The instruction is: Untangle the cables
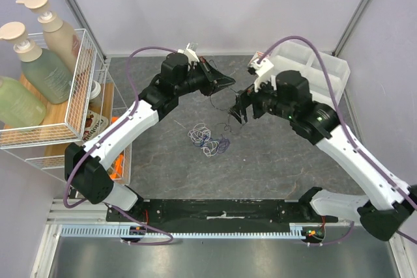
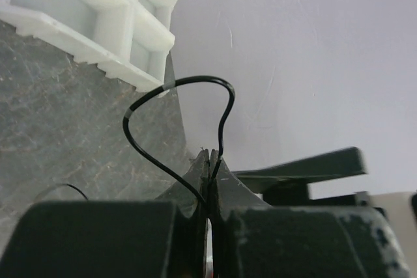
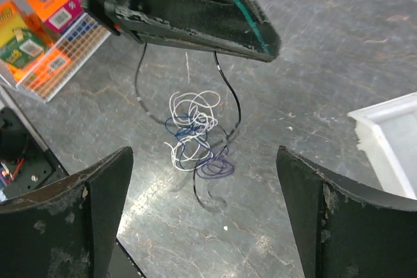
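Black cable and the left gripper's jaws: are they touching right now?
Touching. The left wrist view shows the black cable pinched between the shut jaws of the left gripper, its loop sticking out beyond them.

Your white-and-black left arm [image 1: 130, 122] was stretched toward the middle. Its dark two-finger left gripper [image 2: 208, 155] was pressed together on a thin black cable [image 2: 140, 105]. Your right arm [image 1: 352, 154] was bent inward, and its black right gripper [image 3: 203, 154] had the fingers wide apart.
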You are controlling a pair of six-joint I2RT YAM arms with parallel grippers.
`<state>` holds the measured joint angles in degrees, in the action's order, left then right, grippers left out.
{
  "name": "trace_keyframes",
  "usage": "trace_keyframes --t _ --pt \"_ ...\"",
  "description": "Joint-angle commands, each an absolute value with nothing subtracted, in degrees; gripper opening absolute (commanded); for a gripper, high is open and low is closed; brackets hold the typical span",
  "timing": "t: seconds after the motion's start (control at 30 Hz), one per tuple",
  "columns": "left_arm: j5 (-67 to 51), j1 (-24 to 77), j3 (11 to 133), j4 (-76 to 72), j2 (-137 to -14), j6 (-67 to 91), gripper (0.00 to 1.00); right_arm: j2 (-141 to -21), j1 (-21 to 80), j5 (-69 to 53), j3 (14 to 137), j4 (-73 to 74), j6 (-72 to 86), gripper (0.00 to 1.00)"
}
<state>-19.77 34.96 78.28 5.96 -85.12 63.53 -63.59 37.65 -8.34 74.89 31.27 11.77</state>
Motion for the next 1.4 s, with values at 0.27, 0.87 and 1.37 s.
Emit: trace_keyframes --t 0.27,0.87,1.37 --pt "-16.35 34.98 81.3 11.86 -83.41 79.09 0.02 -70.4 37.87 -26.39 71.45 18.1 11.43 0.93" --pt "-11.6 35.07 82.88 17.58 -83.41 88.15 0.02 -69.96 51.41 8.53 64.17 4.23 1.67 0.67" --pt "-13.18 34.72 75.86 9.77 -79.9 84.82 0.78 -68.82 51.33 4.13 62.58 2.98 1.76 0.0"
